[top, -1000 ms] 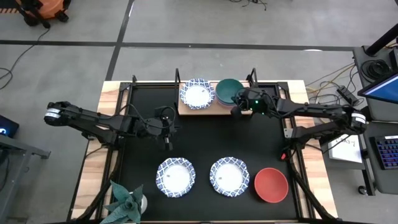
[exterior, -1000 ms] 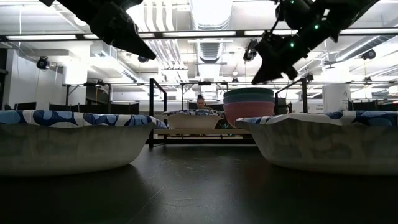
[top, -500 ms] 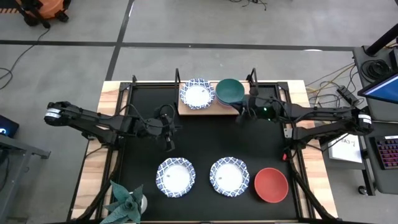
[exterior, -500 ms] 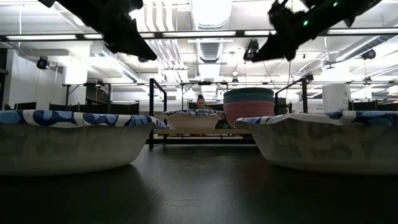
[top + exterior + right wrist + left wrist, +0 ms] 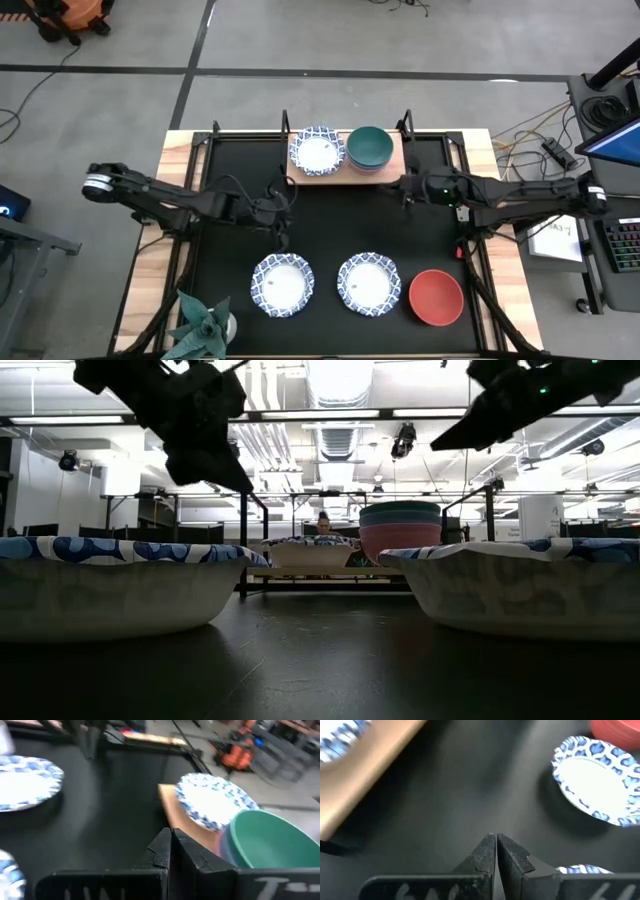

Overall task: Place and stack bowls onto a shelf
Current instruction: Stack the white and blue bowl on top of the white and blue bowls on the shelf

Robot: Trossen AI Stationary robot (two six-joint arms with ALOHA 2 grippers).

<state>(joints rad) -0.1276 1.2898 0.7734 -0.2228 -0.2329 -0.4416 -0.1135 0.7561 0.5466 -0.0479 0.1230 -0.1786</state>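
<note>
Now the left pincer (image 5: 281,240), closed and empty, hangs over the black bench (image 5: 330,225) just above the nearer white blue-rimmed scalloped bowl (image 5: 282,285); it should open wide, straddle 1 rim, then carry it to the light wooden shelf (image 5: 330,172). The right pincer (image 5: 406,192), closed, waits beside the stacked green bowl (image 5: 370,146).

The left gripper (image 5: 495,851) is showing at the bottom centre of the frame, its two dark fingers pressing together over the black tabletop (image 5: 460,795). A white bowl with a blue patterned rim (image 5: 598,779) is sitting at the upper right, with a red bowl (image 5: 616,734) peeking in at the top right corner. The light wooden shelf (image 5: 367,785) is running diagonally across the upper left, carrying another blue-patterned bowl (image 5: 342,740) at the corner.
</note>
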